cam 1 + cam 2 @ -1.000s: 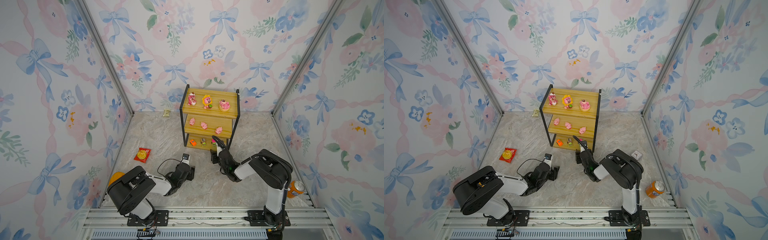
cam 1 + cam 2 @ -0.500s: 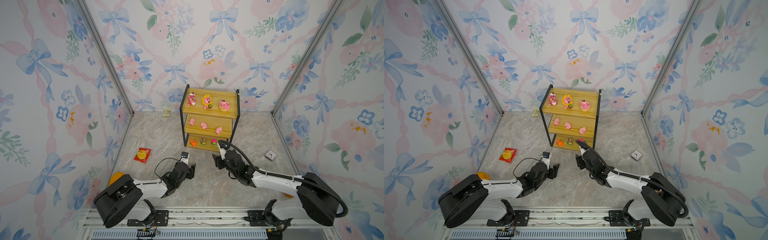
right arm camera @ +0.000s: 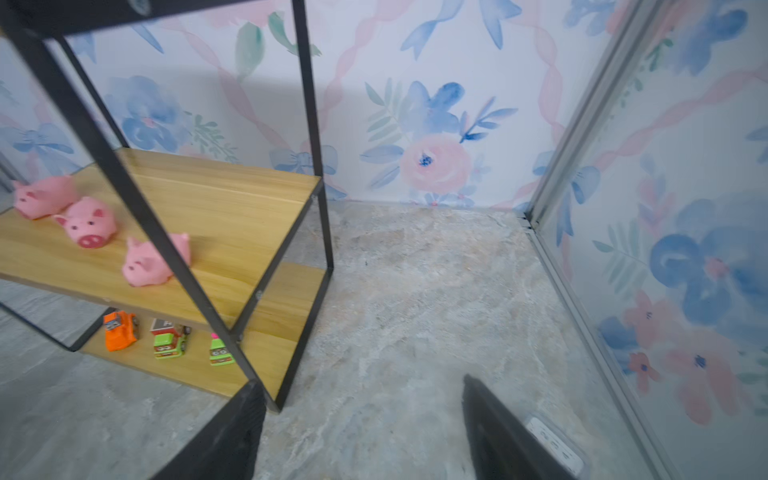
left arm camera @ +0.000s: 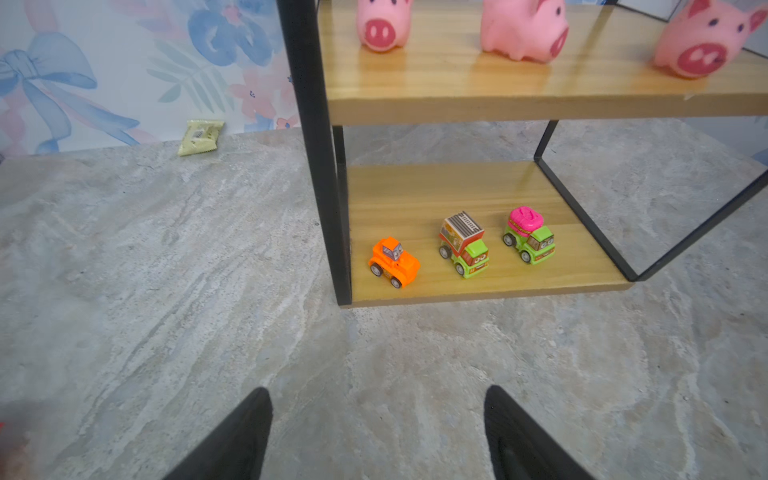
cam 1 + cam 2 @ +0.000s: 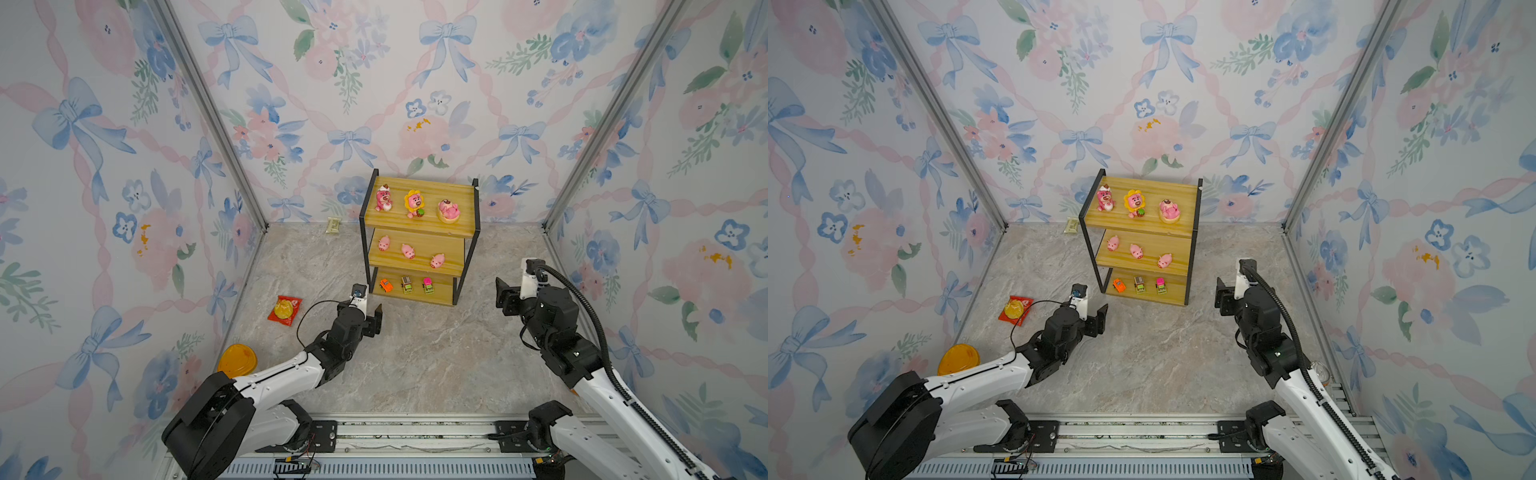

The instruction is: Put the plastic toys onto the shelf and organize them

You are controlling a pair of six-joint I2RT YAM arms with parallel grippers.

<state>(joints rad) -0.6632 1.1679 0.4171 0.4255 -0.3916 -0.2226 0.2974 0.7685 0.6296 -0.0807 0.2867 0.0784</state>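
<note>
**Left gripper** point(image 4: 377, 392): the fingers stand apart with nothing between them, over bare floor point(image 4: 166, 291). The shelf point(image 4: 415, 187) lies directly ahead of the fingertips, near but not touching.

On the shelf's bottom board, the orange car point(image 4: 392, 262), grey-green car point(image 4: 463, 243) and pink-green car point(image 4: 528, 235) form a row. The row's long axis runs across this gripper's line of approach. Each car sits oblique to that row. The orange car is the closest to this gripper.

**Right gripper** point(image 3: 361, 382): the fingers are likewise apart and empty. The shelf lies ahead and off toward the left arm's side, its corner post nearest. In a top view this gripper point(image 5: 505, 295) stands farther from the bottom board than the left gripper point(image 5: 374, 316) does.

**Upper tiers:** three pigs point(image 5: 408, 251) occupy the middle board, and three bear figurines point(image 5: 414, 203) occupy the top board.

**Assessment:**
- No toy is visible on the floor; only a red snack packet point(image 5: 284, 309) and an orange-lidded jar point(image 5: 237, 359) lie behind and outboard of the left gripper.
- Placement appears complete.
- Any straightening of the cars would fall to the left arm.
</note>
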